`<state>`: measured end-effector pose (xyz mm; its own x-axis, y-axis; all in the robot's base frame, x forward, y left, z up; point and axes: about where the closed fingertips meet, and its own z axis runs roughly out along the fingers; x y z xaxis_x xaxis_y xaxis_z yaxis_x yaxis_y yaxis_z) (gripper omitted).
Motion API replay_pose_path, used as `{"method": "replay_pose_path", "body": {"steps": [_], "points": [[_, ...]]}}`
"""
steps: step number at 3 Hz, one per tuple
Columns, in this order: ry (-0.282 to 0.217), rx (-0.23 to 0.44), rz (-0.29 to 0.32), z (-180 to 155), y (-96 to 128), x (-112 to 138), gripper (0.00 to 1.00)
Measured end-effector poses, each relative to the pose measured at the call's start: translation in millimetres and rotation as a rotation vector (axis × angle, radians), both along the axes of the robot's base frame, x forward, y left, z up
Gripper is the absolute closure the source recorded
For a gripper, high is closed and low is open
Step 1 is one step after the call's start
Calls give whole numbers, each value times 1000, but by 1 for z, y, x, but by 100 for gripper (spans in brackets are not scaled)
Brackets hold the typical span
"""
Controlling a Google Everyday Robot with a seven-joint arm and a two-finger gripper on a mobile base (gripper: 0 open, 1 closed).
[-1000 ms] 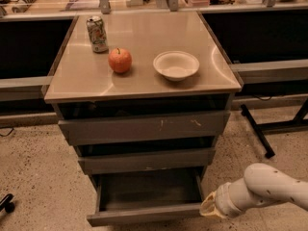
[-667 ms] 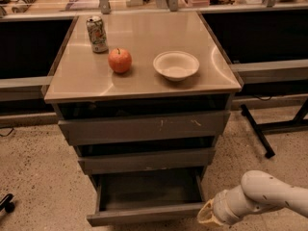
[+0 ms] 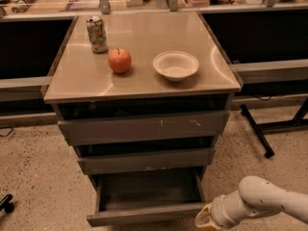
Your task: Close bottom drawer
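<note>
The bottom drawer (image 3: 149,214) of the grey metal cabinet is pulled out, showing its shallow empty tray (image 3: 149,191) and plain front strip. My gripper (image 3: 206,218) sits at the lower right, its pale tip right beside the drawer front's right end. The white arm (image 3: 269,201) reaches in from the right edge. The middle drawer (image 3: 147,160) and the top drawer (image 3: 144,127) with pale scratch marks stick out less above it.
On the cabinet top (image 3: 139,88) stand a soda can (image 3: 96,34), a red apple (image 3: 119,60) and a white bowl (image 3: 176,65). Dark tables flank the cabinet. A black table leg (image 3: 257,131) lies on the speckled floor at the right.
My arm and gripper have dropped lower and moved slightly left, toward the right end of the bottom drawer's front. The drawer has not visibly moved.
</note>
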<state>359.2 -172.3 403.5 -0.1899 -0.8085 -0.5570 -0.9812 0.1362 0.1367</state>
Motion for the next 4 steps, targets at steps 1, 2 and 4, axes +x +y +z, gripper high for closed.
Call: {"method": "replay_pose_path", "body": {"steps": [1, 2, 4], "points": [[-44, 58, 50, -51, 18, 2, 100], [-68, 143, 76, -114, 43, 9, 100], [-87, 150, 78, -122, 46, 12, 100]]}}
